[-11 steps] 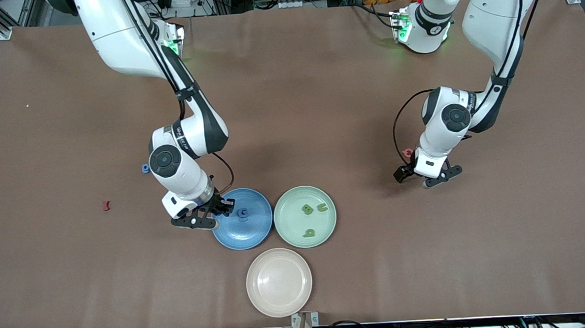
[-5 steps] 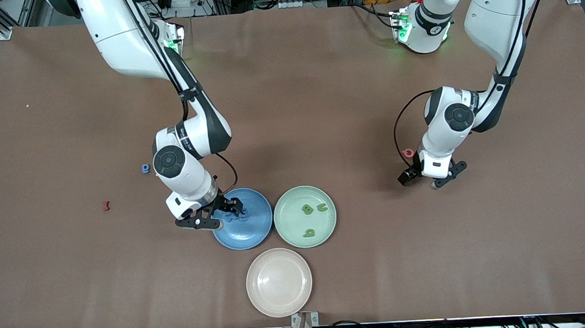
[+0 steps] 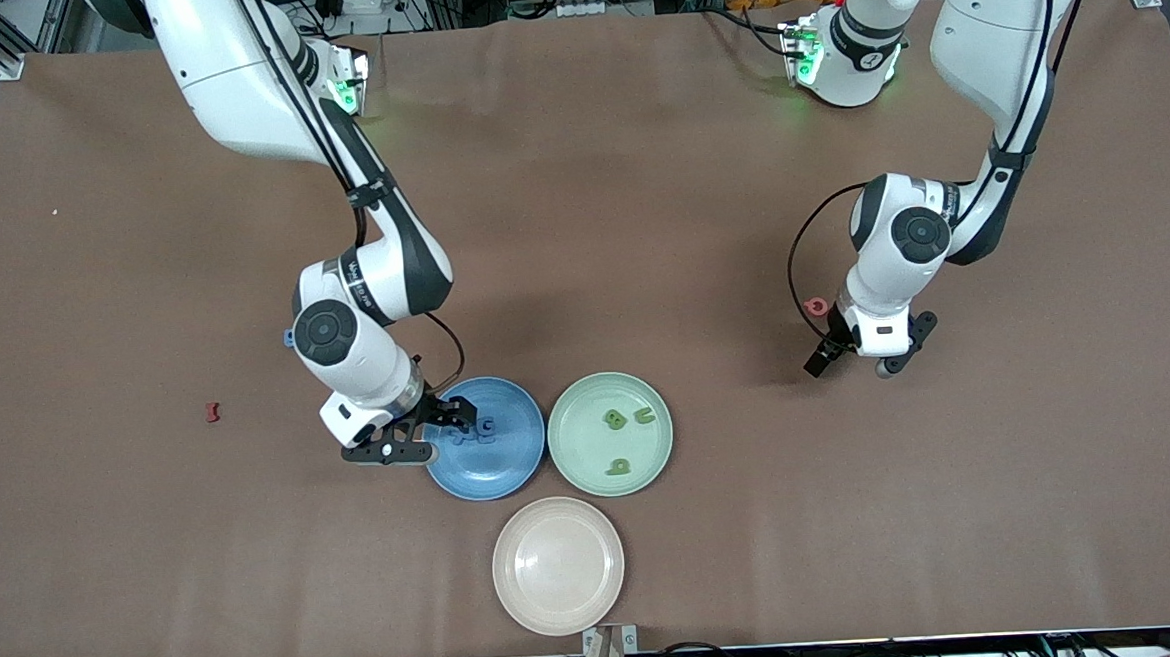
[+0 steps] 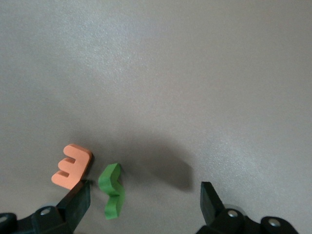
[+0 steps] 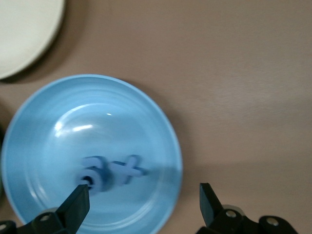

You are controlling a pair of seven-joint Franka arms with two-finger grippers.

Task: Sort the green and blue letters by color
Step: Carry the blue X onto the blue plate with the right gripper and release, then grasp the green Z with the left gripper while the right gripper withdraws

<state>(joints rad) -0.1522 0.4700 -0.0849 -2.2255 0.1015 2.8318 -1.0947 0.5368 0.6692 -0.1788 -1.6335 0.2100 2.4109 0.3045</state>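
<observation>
My right gripper (image 3: 437, 424) (image 5: 144, 195) hangs open over the rim of the blue plate (image 3: 492, 474) (image 5: 97, 112) at the right arm's end. Two blue letters, an x (image 3: 469, 434) (image 5: 127, 168) and a G (image 3: 487, 429) (image 5: 93, 173), lie side by side in that plate. The green plate (image 3: 581, 444) holds three green letters (image 3: 616, 419). My left gripper (image 3: 852, 355) (image 4: 145, 195) is open low over the table, with a green letter (image 4: 112, 190) lying between its fingers. Another blue letter (image 3: 289, 336) peeks out beside the right arm.
An orange letter (image 4: 72, 166) lies right beside the green one, by one finger. A pink letter (image 3: 816, 305) sits on the table near the left wrist. A dark red letter (image 3: 213, 412) lies toward the right arm's end. A beige plate (image 3: 557, 565) stands nearest the front camera.
My right gripper opened and let the blue x drop into the blue plate beside the G, then drew back a little. My left gripper turned over the green letter.
</observation>
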